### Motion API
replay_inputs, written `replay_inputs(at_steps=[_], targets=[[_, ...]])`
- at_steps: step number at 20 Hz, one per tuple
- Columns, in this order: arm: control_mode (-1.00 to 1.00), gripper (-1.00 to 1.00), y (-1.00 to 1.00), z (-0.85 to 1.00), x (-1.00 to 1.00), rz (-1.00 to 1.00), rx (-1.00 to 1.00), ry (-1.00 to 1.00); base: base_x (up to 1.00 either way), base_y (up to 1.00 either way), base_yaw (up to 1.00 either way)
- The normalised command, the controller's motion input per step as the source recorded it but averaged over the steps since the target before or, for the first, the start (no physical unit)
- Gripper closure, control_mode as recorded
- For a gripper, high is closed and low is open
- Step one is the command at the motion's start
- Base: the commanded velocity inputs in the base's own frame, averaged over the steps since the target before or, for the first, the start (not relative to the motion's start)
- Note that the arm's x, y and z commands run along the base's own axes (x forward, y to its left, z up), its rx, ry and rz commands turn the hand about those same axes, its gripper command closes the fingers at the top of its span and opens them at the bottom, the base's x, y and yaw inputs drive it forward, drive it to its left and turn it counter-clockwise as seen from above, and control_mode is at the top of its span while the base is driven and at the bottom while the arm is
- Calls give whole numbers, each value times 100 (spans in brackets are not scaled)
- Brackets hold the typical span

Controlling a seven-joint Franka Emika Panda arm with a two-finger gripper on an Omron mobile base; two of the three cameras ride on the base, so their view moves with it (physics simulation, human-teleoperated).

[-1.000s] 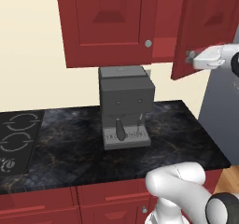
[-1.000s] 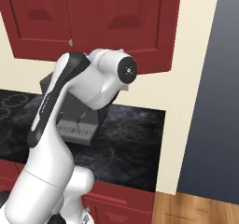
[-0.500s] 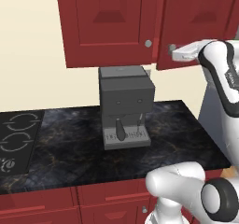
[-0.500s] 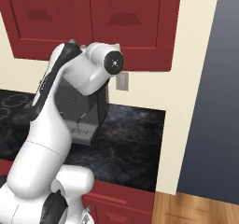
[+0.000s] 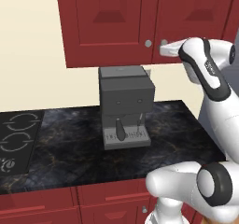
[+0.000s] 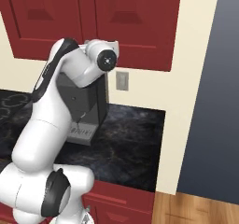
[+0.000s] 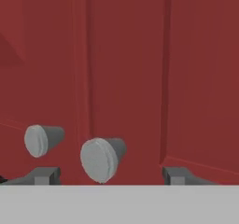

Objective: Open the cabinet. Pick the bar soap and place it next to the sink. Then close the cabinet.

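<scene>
The cabinet (image 5: 196, 22) door that stood ajar at the upper right of the left base view is now shut flush, and the gripper (image 7: 107, 176) has followed it in, close to its round knob (image 7: 100, 158).

Dark red cabinet (image 5: 186, 17) — doors shut, silver knobs (image 7: 100, 158)

Bright, even rendered light all round, no glare; soft shadow under the coffee machine (image 5: 125, 107); hand view close-up looks slightly soft, hazy.
</scene>
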Motion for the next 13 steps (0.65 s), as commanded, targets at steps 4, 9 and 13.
replay_inputs(at_steps=[4,9,13], targets=[[-100,-100,12,0,57,0,0,0,0,0,0],[-100,-100,0,0,16,0,0,0,0,0,0],[-100,-100,0,0,0,0,0,0,0,0,0]])
